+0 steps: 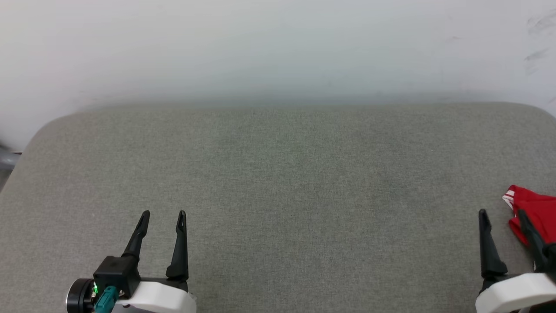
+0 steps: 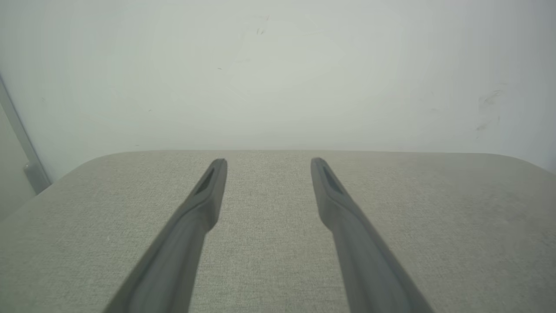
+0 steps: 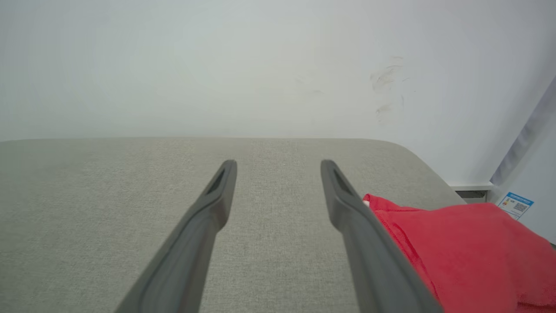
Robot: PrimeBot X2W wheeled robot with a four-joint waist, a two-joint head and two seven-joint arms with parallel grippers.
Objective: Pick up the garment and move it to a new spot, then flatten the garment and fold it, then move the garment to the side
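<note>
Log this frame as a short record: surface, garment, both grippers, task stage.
surface: grey fabric-covered top, pale wall behind
garment: red garment lying at the surface's right edge, cut off by the frame
left gripper: open, nothing between the fingers
right gripper: open, garment just outside its outer finger; contact unclear
task stage: cannot tell; garment held by neither gripper

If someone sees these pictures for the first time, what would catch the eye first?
The red shirt stands out at once: it lies bunched at the far right of the grey padded table, just beside the right arm's open jaws. Next come the left arm's dark jaws at the lower left, also open and holding nothing, with the pale wall behind.
</note>
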